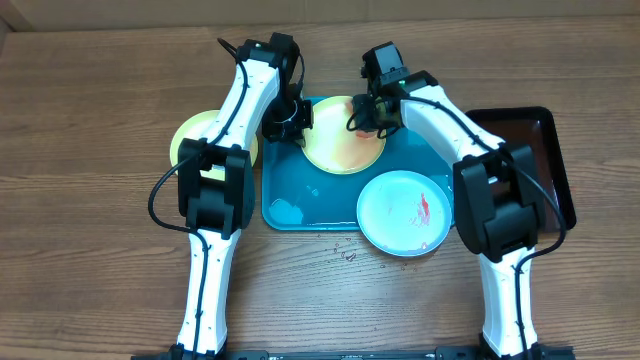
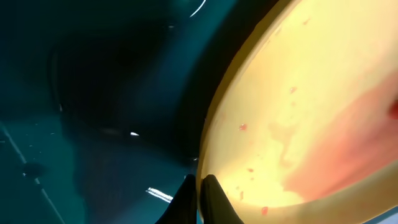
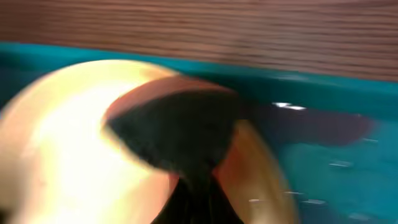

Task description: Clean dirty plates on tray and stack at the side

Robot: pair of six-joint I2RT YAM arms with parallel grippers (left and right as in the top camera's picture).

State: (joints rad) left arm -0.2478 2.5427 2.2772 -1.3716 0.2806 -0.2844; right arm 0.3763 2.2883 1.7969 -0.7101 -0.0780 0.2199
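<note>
L fingers (image 2: pixel 216 202), R fingers (image 3: pixel 186 208) closed

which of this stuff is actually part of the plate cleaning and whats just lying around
Part of the job: teal tray; yellow plate on it; pale blue plate, red-smeared; yellow-green plate left of the tray; dark pad in the right claw; left claw, shut at the yellow plate's rim.
Lying about: dark tray at the right.

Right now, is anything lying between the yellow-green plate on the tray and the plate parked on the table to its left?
No loose object. Between the yellow-green plate and the side plate are only the raised rim of the tray and the left arm, which crosses over the side plate.
</note>
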